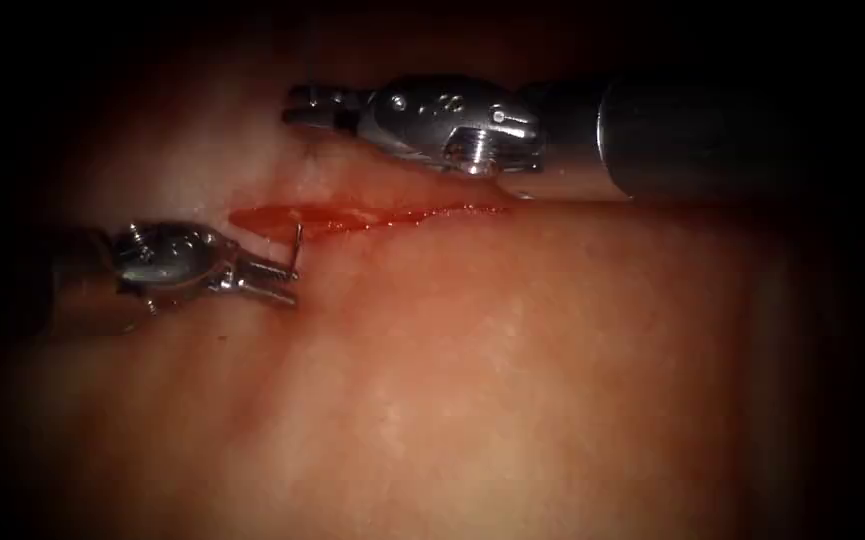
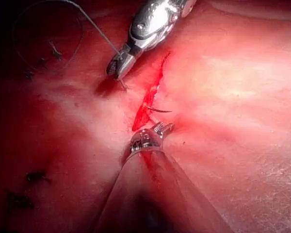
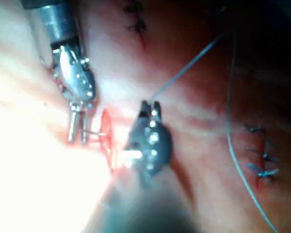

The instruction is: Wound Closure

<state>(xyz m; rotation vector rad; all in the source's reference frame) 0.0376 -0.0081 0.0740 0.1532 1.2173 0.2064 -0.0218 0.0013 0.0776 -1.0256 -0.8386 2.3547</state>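
I have the tissue (image 1: 472, 380) under the scope, a pale pink slab shading into darkness all round. One cut (image 1: 352, 217) runs across it, wet with red fluid (image 1: 282, 218).

I count two tools, one needle and one thread. In the right wrist view I also see older stitches (image 3: 262, 158) in the tissue, well away from the cut.

My left tool (image 1: 282, 281) lies low, reaching toward the left end of the cut, its two jaws a little apart. The needle (image 1: 298, 245) stands at their tips, beside that end of the cut; in the left wrist view it (image 2: 159, 110) pokes out of the tissue just beside the cut. I cannot tell whether the jaws actually pinch it.

My right tool (image 1: 304, 106) comes in level above the cut, on its far side. Its jaws are closed on the thread (image 2: 99, 29), which trails away from the cut in a loose curve.
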